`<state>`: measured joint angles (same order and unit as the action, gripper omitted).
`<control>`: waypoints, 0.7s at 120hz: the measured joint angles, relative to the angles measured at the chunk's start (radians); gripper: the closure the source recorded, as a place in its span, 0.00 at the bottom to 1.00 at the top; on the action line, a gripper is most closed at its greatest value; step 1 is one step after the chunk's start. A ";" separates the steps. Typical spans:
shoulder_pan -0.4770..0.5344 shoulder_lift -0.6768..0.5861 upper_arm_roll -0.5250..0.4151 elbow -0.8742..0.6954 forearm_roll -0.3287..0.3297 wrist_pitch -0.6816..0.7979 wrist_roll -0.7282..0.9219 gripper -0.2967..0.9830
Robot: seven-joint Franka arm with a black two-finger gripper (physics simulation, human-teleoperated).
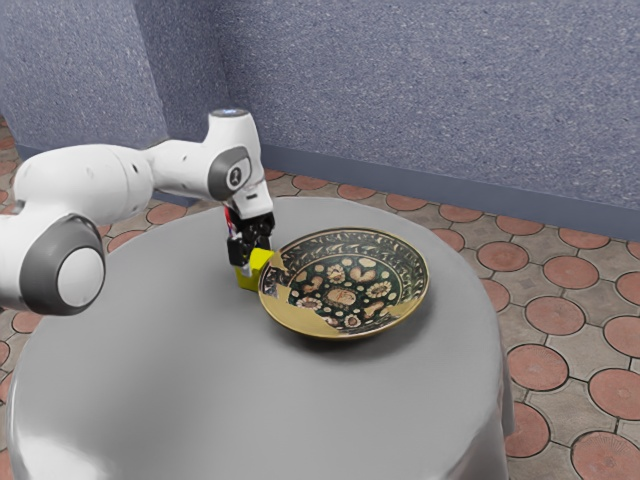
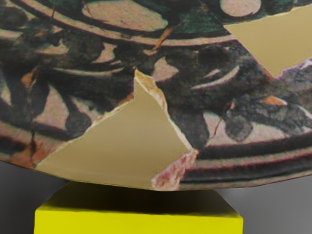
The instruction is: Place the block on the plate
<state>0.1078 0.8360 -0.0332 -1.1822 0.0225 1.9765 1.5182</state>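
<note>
At the exterior view's left side of the plate, on the round grey-covered table: yellow block, just outside the rim, outer edge to the left, none of it over the bowl. Rim overlaps the block's lower part in the wrist view; contact between them uncertain. Cannot tell whether block rests on the table or hangs slightly clear.

Black two-finger gripper directly over the block, down at its upper part. Opening and hold: cannot tell from here.

Step in hand, my reading: the pick-up, or its very end. Next: make the grip certain, then raise straight up until the block's underside clears the rim, and only then carry right to the plate's middle, lower, release. Risk: moving sideways too low would catch the rim and shove or tip the plate.
</note>
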 joint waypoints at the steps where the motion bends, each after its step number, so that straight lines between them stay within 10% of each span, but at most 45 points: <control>1: 0.000 0.000 0.000 0.000 0.000 0.000 0.000 0.23; 84: 0.001 0.021 0.001 0.001 0.002 0.013 0.000 0.36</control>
<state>0.1089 0.8569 -0.0327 -1.1816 0.0245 1.9898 1.5186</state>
